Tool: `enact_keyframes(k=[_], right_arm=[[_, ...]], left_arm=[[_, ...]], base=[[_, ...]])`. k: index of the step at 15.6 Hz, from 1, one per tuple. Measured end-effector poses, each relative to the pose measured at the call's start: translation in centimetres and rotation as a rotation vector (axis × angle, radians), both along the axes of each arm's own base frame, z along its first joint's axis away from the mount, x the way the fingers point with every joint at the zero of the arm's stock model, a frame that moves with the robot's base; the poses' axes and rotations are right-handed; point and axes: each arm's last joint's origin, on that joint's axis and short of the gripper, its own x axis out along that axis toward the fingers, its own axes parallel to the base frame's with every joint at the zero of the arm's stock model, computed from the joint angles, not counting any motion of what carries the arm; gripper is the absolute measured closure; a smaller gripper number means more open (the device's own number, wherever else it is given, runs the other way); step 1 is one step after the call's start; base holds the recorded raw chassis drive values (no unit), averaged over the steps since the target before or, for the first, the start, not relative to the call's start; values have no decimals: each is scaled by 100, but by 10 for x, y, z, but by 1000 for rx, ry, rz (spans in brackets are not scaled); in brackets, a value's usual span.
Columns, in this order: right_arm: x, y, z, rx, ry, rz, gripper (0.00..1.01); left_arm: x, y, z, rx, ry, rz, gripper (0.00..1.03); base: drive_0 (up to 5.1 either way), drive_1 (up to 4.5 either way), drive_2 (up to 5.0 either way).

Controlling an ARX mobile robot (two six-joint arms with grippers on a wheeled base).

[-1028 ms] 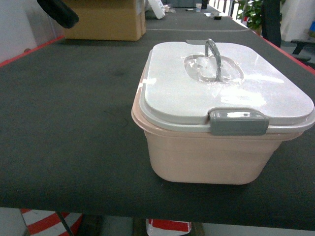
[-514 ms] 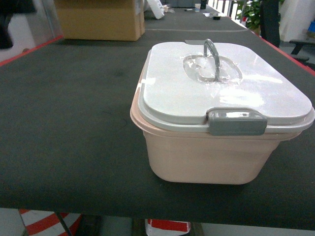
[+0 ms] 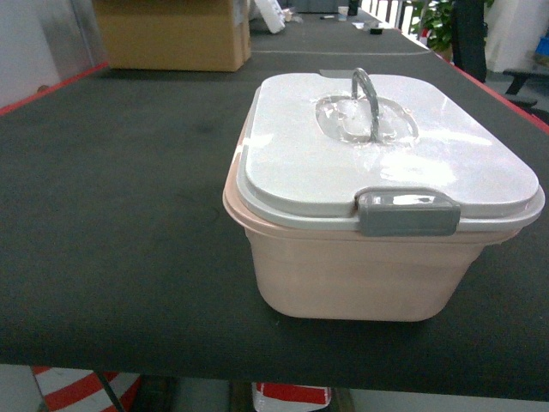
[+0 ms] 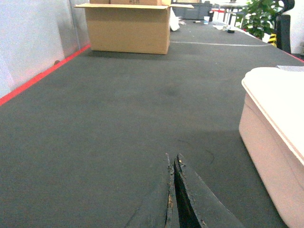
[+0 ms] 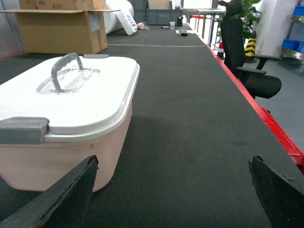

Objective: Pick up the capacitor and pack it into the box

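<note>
- The work surface (image 3: pixel 111 223) was a long table covered in dark grey felt-like mat with a red edge strip along both sides.
- The box (image 3: pixel 360 275), a pale pink tub, stood on the mat near the front edge, right of centre in the head view. Its white lid (image 3: pixel 292 163) was on, grey handle (image 3: pixel 364 99) upright, and one grey clasp (image 3: pixel 407 212) faced the camera.
- A brown cardboard carton (image 3: pixel 171 34) stood at the far left of the table, flaps open, well apart from the box.
- Room: a black office chair (image 5: pixel 247 61) stood off the right side of the table, with a green potted plant (image 5: pixel 247 12) behind it. Small items lay at the far end of the table, too small to identify.
- Writing: dark print on the carton flaps in the right wrist view, not legible.
- Head view showed neither arm.
- Left wrist view: left gripper (image 4: pixel 173 192) low over bare mat, its dark fingers pressed together at the tips and holding nothing; the box lay to its right, apart from it.
- Right wrist view: right gripper (image 5: pixel 175 190) spread wide, one finger (image 5: pixel 66 194) just in front of the box wall, the other (image 5: pixel 280 190) at the right edge; nothing between them.
- No capacitor was identifiable in any view.
</note>
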Motion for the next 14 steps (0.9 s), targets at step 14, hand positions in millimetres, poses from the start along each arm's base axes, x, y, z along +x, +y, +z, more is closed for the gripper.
enact_keyframes(k=[14], right_arm=[[0, 0, 0, 0, 0, 0, 3]], left_arm=[[-49, 25, -21, -1, -22, 0, 101]], base=[[0, 0, 0]])
